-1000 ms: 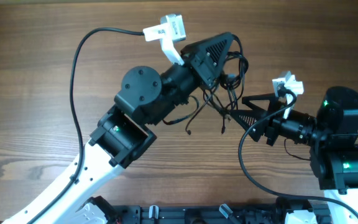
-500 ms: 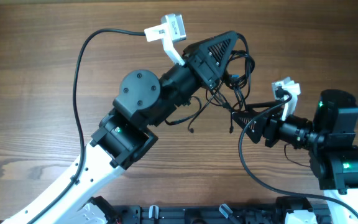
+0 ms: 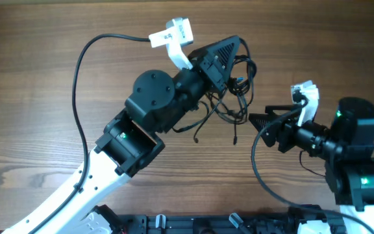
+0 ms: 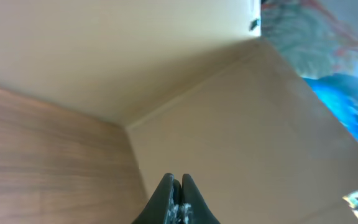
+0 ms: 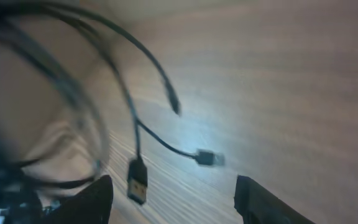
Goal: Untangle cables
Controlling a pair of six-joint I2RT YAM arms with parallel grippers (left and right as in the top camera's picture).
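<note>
The cables (image 3: pixel 237 107) are thin dark wires in a tangled bundle. They hang from my left gripper (image 3: pixel 237 45), which is raised over the wooden table. In the left wrist view the left gripper (image 4: pixel 175 182) has its jaws pressed shut and points at a beige wall; the wires are hidden there. My right gripper (image 3: pixel 256 122) is open and empty just right of the hanging loops. In the right wrist view the right gripper (image 5: pixel 173 200) has its fingers wide apart. Ahead of them dangle a USB plug (image 5: pixel 137 180) and a smaller plug (image 5: pixel 207 157), with blurred loops at the left.
The wooden table (image 3: pixel 37 84) runs under both arms. A thick black arm cable (image 3: pixel 78 78) arcs at the left and another (image 3: pixel 260 175) curls by the right arm. A dark rail (image 3: pixel 193 224) lies along the front edge.
My right gripper has drawn back to the right and lower, away from the bundle. The loose wire ends hang in about the same place. The left gripper has stayed raised and shut.
</note>
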